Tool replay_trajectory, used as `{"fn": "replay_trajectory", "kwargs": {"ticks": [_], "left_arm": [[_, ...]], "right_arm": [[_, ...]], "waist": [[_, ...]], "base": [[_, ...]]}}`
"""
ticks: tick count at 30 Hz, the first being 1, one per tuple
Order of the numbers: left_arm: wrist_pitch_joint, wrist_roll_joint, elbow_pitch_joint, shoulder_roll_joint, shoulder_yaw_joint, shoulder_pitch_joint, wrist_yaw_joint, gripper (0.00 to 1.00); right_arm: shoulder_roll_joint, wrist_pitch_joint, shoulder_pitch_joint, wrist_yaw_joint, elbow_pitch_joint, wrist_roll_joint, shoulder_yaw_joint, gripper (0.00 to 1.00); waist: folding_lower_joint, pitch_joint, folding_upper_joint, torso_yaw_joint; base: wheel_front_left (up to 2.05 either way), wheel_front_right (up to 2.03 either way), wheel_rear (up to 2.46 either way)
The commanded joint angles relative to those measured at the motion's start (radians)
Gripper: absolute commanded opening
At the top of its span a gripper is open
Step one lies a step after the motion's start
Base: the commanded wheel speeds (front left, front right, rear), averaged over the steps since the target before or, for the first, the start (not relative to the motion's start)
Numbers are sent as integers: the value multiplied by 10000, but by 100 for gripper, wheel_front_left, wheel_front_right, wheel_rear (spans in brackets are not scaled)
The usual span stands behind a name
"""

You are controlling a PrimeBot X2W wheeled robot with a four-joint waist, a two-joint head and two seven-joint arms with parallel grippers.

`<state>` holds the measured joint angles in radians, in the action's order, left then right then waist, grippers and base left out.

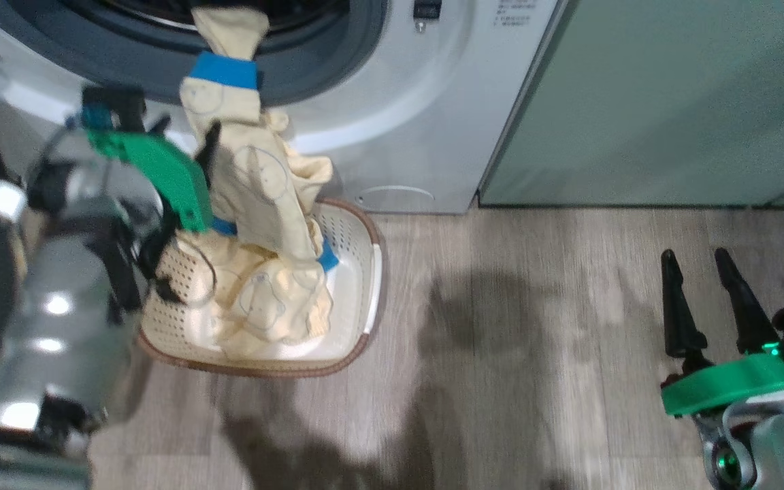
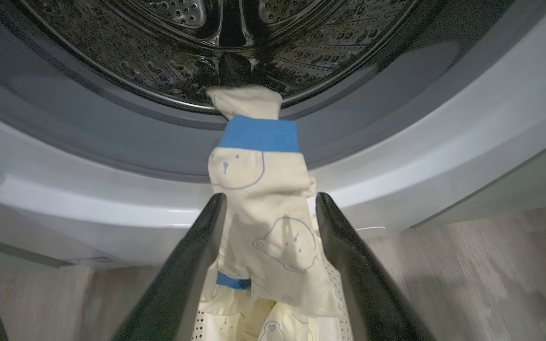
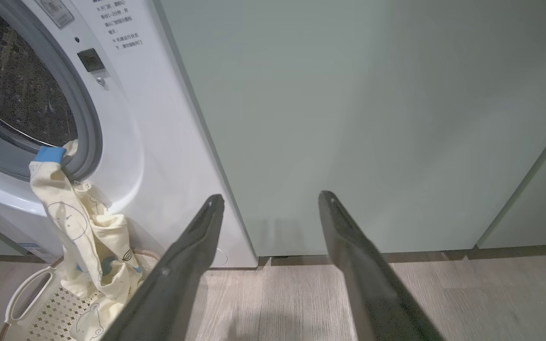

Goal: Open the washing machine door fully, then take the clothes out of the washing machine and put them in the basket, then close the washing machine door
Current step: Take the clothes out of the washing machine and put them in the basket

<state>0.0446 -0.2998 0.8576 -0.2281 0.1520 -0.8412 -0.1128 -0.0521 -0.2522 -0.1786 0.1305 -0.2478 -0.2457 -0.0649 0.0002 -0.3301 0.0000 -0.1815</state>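
Cream clothes (image 2: 263, 227), mid-unloading, hang ungripped inside the wide-open left hand (image 2: 270, 203), tail snagged on the washing machine (image 2: 88, 208) rim ahead; next clamp, tug into basket (image 1: 337, 364) below; right hand (image 1: 701, 262) open, empty.

clothes (image 1: 263, 184) | cream (blue bands) | draped from washing machine (image 1: 399, 122) mouth into basket (image 1: 354, 286)

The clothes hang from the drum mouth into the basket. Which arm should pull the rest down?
Left. The left gripper is open right at the clothes, below the washing machine mouth and above the basket. The right gripper hovers over floor by the green cabinet.
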Motion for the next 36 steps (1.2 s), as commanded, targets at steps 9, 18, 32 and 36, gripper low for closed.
{"fn": "replay_trajectory", "kwargs": {"ticks": [9, 18, 32, 36], "left_arm": [[1502, -35, 340, -646, 11, -2844, -82, 100], [2735, -186, 992, -998, 248, -4390, -137, 100], [3656, -348, 1956, -1258, 751, -5830, -169, 100], [3721, -286, 2282, -1354, 863, -6009, -147, 100]], "right_arm": [[15, -95, -862, 2, 492, -334, -270, 100], [17, -95, -1408, 2, 636, -565, -363, 100], [18, -95, -1974, 2, 691, -887, -634, 100], [18, -95, -2035, 2, 669, -935, -644, 100]], "waist": [[-2, -1491, 0, -327], [-2, -2399, 0, -560], [-2, -3422, 0, -966], [-2, -3519, 0, -1020]], "base": [[0, 0, 0], [0, 0, 0], [0, 0, 0], [0, 0, 0]]}}
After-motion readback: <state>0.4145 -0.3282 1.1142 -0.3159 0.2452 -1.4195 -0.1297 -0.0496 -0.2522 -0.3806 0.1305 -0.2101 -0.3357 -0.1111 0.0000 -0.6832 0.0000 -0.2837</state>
